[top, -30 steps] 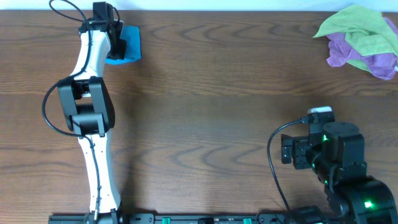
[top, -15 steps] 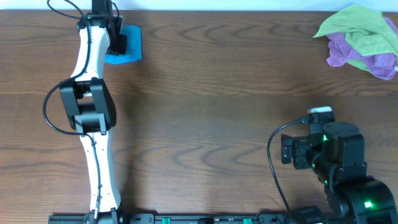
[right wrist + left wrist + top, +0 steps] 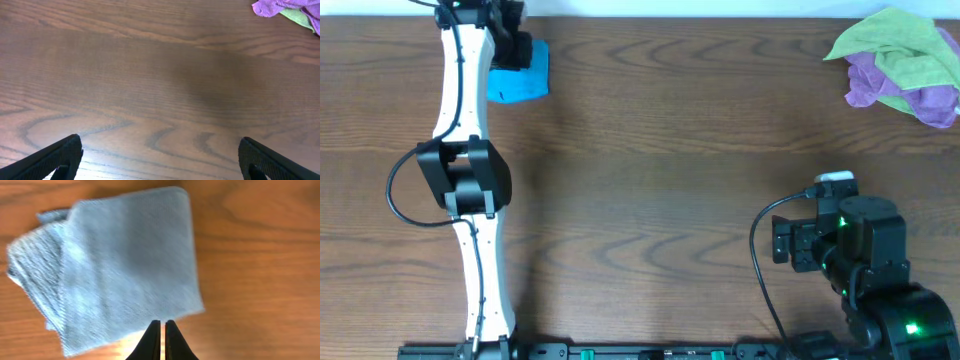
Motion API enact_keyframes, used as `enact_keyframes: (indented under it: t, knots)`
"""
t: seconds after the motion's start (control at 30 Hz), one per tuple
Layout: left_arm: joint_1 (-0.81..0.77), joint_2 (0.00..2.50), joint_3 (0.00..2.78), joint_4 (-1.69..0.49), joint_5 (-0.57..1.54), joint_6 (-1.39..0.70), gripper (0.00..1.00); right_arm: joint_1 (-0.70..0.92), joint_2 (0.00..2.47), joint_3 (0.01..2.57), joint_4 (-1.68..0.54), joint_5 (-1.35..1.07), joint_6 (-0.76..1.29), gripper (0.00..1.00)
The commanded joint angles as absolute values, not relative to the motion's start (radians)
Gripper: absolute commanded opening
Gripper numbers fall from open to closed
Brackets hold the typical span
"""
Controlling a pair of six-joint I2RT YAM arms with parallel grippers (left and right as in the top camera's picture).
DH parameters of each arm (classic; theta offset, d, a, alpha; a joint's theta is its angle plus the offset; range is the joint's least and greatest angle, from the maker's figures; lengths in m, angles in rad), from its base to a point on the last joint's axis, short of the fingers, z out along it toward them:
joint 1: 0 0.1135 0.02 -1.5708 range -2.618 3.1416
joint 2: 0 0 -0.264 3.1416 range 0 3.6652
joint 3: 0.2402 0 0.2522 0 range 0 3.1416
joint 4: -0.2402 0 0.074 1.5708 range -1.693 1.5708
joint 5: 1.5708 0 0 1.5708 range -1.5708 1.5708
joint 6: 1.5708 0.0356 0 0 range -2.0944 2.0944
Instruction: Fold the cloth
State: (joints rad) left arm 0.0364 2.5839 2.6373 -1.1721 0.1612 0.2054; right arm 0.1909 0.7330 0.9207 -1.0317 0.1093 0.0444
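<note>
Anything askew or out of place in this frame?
The folded cloth is uneven: in the left wrist view its lower layers stick out past the top layer on one side. A lime-green cloth and a purple cloth lie crumpled together at the table's far right corner.
</note>
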Motion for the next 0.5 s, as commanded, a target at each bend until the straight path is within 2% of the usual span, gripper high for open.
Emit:
enact_keyframes:
  t: [0.0,0.2,0.47]
  knots:
    - [0.029,2.524,2.661,-1.198,0.196,0.183,0.06,0.183,0.733,0.916,-1.034,0.116,0.059,0.99]
    - [0.021,2.505,2.661,-1.245,0.256,0.151,0.06,0.183,0.733,0.916,-1.034,0.116,0.059,0.99]
    - [-0.018,2.344,2.661,-1.314,0.208,0.164,0.06,0.183,0.733,0.916,-1.034,0.116,0.059,0.99]
